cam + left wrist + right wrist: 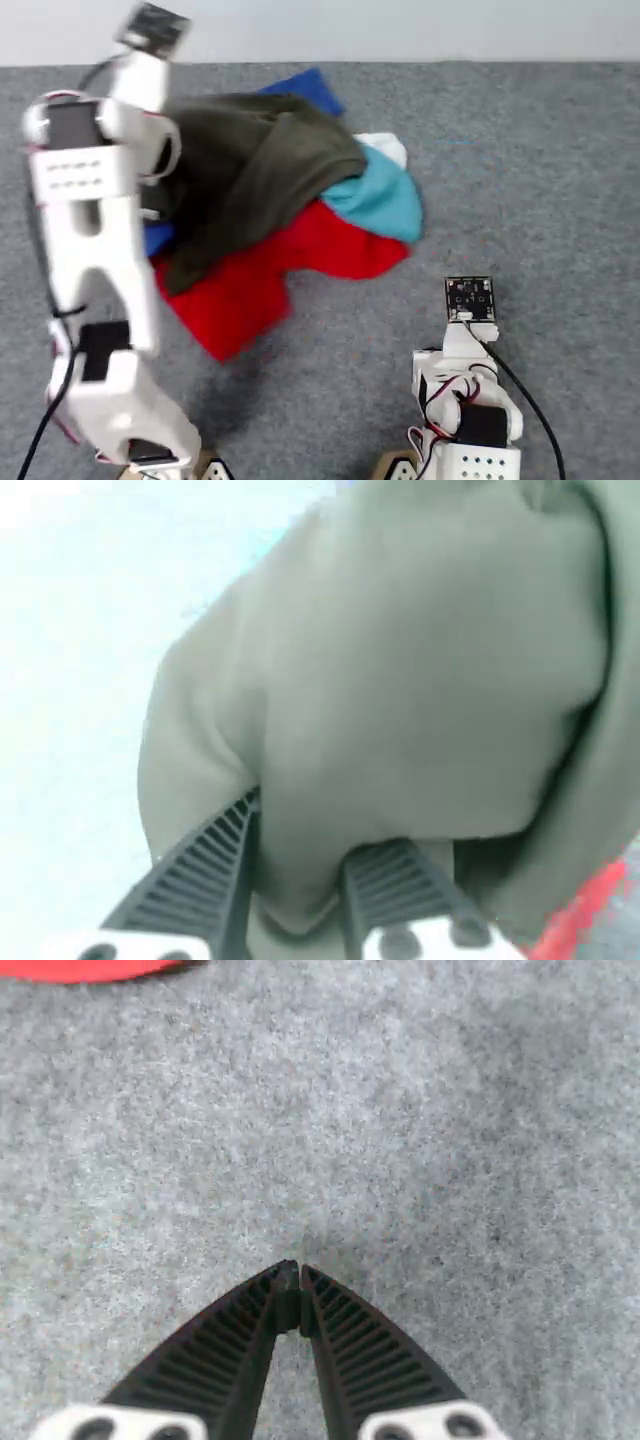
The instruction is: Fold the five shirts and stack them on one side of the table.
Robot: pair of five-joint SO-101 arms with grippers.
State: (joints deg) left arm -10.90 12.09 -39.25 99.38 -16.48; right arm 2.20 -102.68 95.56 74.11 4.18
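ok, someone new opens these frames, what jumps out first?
An olive shirt bunched on top of a red shirt and a teal shirt, heaped unfolded on the grey table ahead of the left arm. The left tool is clamped on a fold of the olive shirt. The right tool sits shut over bare table nearer the front.

An olive shirt (250, 170) lies crumpled on top of a heap on the grey table (540, 180). A red shirt (270, 270) spreads from under its front edge. A teal shirt (385, 200) and a white shirt (385, 148) peek out at its right, with a blue shirt (305, 88) behind it. The left arm (90, 230) stands over its left edge, and the right arm (465, 400) sits folded, well apart from it.
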